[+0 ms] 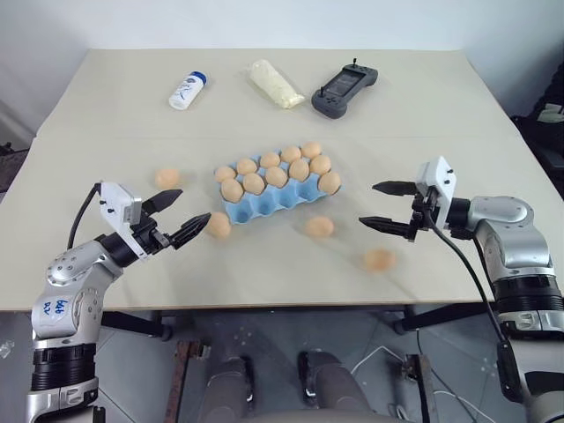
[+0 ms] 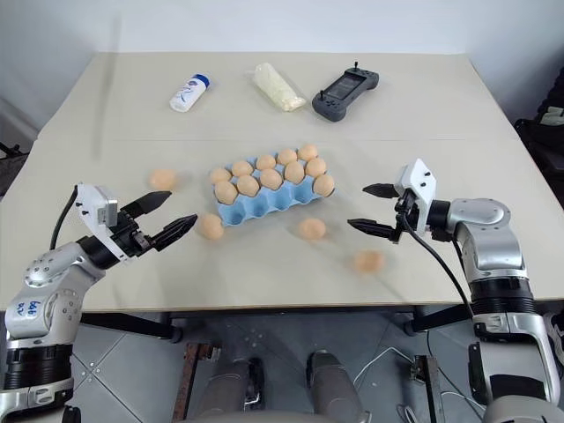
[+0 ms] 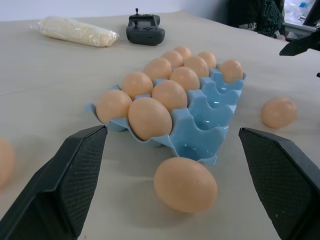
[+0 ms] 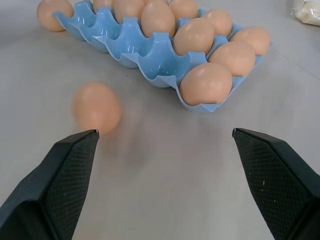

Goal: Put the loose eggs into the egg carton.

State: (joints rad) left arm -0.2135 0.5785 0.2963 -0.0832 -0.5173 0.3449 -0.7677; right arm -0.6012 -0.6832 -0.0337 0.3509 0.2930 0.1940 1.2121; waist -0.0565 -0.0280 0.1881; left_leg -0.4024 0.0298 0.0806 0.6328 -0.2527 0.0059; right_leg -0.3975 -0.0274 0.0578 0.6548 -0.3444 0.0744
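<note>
Left gripper (image 1: pixel 179 217) fingers spread, empty, egg (image 1: pixel 218 225) just beside tips; right gripper (image 1: pixel 388 206) likewise spread, empty; egg carton (image 1: pixel 264 204) mid-table (image 1: pixel 106 132), part-filled; four loose eggs (image 1: pixel 319 226) around it.

A pale beige flat bench (image 1: pixel 115 106) carries a light blue moulded egg carton (image 1: pixel 284 201) at centre. Four loose tan eggs lie around it at 9 (image 1: pixel 167 178), 8 (image 1: pixel 218 225), 5 (image 1: pixel 319 226) and 4 o'clock (image 1: pixel 379 259). At 12 sit a white bottle (image 1: pixel 188 91), a pale yellowish packet (image 1: pixel 276 84) and a dark grey controller (image 1: pixel 344 90).
</note>
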